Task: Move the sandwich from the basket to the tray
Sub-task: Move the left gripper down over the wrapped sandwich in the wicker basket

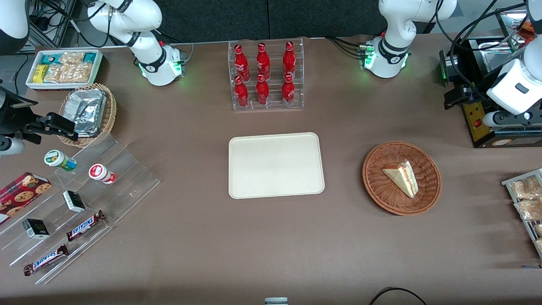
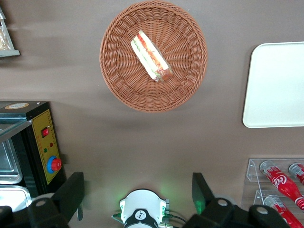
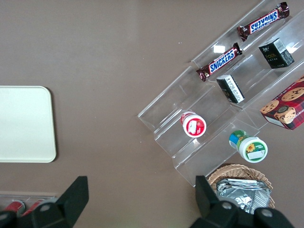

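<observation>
Lying in basket (image 1: 401, 178): sandwich (image 1: 402, 177); claw (image 2: 137, 192) agape above.

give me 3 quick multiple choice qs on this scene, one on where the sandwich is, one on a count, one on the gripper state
1. Where is the sandwich?
A. on the tray
B. in the basket
C. on the bare table

2. How many red bottles stand in the clear rack?
A. four
B. six
C. eight

3. What state is the gripper in?
A. open, holding nothing
B. shut on the sandwich
C. shut on a bottle

Answers:
1. B, the wedge lies inside the basket, and the tray holds nothing.
2. B, the bottles stand in two rows of three in the rack.
3. A, the gripper hangs high above the table, nearer the working arm's base than the basket is, and the wrist view shows its fingers spread wide with nothing held between them.
</observation>
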You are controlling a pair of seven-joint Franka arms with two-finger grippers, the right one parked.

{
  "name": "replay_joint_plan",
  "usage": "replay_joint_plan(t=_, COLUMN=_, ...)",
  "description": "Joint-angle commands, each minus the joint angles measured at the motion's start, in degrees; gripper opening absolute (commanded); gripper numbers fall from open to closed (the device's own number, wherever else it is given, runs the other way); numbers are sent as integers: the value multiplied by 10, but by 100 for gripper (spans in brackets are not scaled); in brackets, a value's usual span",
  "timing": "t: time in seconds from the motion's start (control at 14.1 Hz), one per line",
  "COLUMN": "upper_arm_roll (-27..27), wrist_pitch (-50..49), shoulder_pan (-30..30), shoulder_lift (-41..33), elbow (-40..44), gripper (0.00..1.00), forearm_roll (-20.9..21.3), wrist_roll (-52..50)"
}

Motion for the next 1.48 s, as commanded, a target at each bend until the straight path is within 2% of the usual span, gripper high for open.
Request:
replay_joint_plan(t=0.0, upper_arm_roll=-2, wrist_pitch=-9, shoulder_pan=1, shoulder_lift=-6, elbow=0, gripper=100, forearm_roll=6, wrist_roll=11)
replay_joint_plan(t=0.21, upper_arm_roll=-4, wrist_pitch=5, shoulder_pan=-3, shoulder_lift=19, elbow=-6, gripper=100, forearm_roll=25, wrist_roll=7)
replay_joint_plan(t=0.35, upper_arm_roll=-4, wrist_pitch=51, shoulder_pan=-4, shoulder_lift=38, elbow=-48, gripper=100, forearm_roll=27, wrist_roll=2)
replay_joint_plan(t=0.64, upper_arm_roll=-4, wrist_pitch=216, shoulder_pan=-5, shoulder_lift=38, elbow=-177, gripper=100, forearm_roll=23, wrist_roll=-70)
replay_joint_plan(t=0.92, upper_arm_roll=-6, wrist_pitch=401, shoulder_pan=-8, shoulder_lift=50, elbow=-294, gripper=100, forearm_roll=16, wrist_roll=-241)
replay_joint_plan(t=1.13, upper_arm_roll=-6, wrist_pitch=531, shoulder_pan=-18, shoulder_lift=55, elbow=-379, gripper=100, forearm_roll=16, wrist_roll=-310)
replay_joint_plan(t=1.41, upper_arm_roll=-6, wrist_pitch=594, shoulder_pan=-26, shoulder_lift=100, elbow=-392, gripper=100, forearm_roll=16, wrist_roll=-349)
